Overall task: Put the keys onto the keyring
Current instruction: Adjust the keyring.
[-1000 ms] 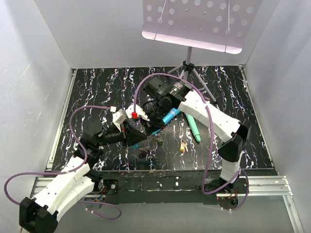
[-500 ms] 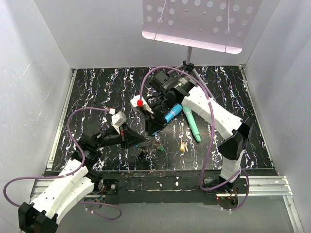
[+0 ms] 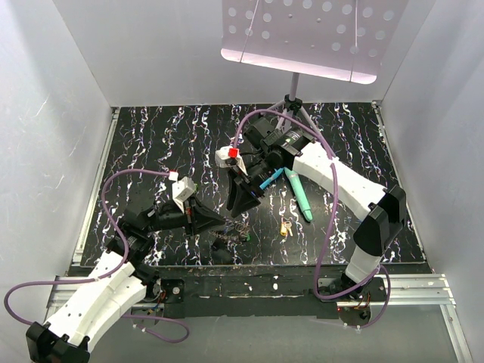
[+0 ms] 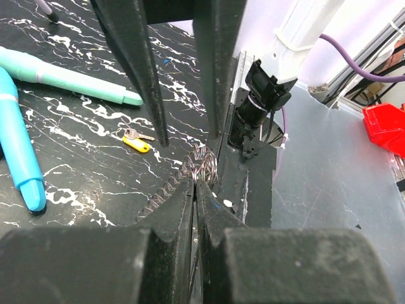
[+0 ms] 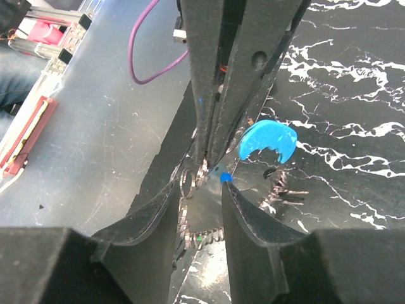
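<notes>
Since the earlier frames the right gripper has turned, and its fingers have gone from shut to partly spread.

1. The desk (image 3: 151, 144) carries all items but the keyring.
2. The right gripper (image 3: 243, 204) hangs just above the keyring (image 3: 236, 226), with its fingers partly apart and gripping nothing.
3. The left gripper (image 3: 219, 221) sits at the keyring's left end, with its fingers closed tight on the grey coil.
4. A teal stick (image 3: 299, 195) and a light blue stick (image 3: 266, 180) lie beyond the keyring, to its right.
5. The keyring hangs from the left gripper; its blue curved section (image 5: 269, 140) shows in the right wrist view.
6. A yellow-headed key (image 3: 285, 227) lies right of the keyring, apart from it.
</notes>
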You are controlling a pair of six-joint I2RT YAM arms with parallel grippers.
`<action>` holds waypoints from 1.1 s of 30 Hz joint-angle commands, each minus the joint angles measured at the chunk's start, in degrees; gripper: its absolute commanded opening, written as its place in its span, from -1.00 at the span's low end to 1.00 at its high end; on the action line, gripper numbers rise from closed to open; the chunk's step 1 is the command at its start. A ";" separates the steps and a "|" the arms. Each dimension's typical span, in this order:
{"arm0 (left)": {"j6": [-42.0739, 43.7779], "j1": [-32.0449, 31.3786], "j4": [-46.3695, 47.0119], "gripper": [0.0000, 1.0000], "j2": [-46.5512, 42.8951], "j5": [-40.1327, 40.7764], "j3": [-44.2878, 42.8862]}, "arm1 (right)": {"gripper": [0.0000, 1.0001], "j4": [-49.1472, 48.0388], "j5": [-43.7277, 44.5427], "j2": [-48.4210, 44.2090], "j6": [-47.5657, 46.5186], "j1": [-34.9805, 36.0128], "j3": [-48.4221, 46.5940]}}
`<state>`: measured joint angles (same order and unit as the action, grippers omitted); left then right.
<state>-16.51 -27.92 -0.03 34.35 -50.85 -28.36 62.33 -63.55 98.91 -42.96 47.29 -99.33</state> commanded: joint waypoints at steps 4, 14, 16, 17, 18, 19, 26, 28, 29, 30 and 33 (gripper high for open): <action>-1.94 -0.03 4.25 -1.00 -1.48 -1.53 -1.79 | -0.27 -9.94 -3.95 -0.92 5.96 0.09 1.07; -2.03 -0.03 4.34 -1.00 -2.00 -0.39 -1.35 | -0.36 -5.29 -6.23 -0.83 1.57 0.61 1.95; -2.03 -0.03 4.25 -1.00 -2.00 -0.13 -1.35 | -0.36 -3.88 -6.24 -0.83 0.51 0.70 1.95; -2.03 -0.03 4.16 -1.00 -2.18 0.05 -1.35 | -0.36 -3.79 -6.15 -0.91 0.51 0.79 2.03; -2.03 -0.03 4.25 -1.00 -2.09 0.14 -1.35 | -0.36 -3.88 -5.80 -0.83 0.51 0.88 2.21; -2.03 -0.03 4.34 -1.00 -2.18 0.14 -1.35 | -0.37 -3.88 -5.54 -0.83 0.60 0.96 2.30; -2.47 -0.03 4.43 -1.00 -2.79 0.75 -1.35 | -0.39 -6.60 -3.16 -0.13 3.67 1.93 3.00; -2.47 -0.03 4.25 -1.00 -2.97 0.93 -1.26 | -0.41 -6.95 -2.81 -0.04 4.11 2.02 3.18; -2.47 -0.03 4.16 -1.00 -3.15 1.10 -1.26 | -0.42 -7.04 -2.72 -0.04 4.11 2.11 3.18; -2.47 -0.03 4.16 -1.00 -3.23 1.19 -1.17 | -0.43 -7.04 -2.63 -0.04 4.11 2.19 3.26; -2.47 -0.03 4.16 -1.00 -3.32 1.45 -1.00 | -0.54 -7.04 -2.20 -0.04 4.37 2.46 3.35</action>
<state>-18.76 -27.92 1.78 32.01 -50.30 -28.36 56.49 -65.93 98.94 -39.31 49.21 -96.55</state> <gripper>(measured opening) 0.018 0.266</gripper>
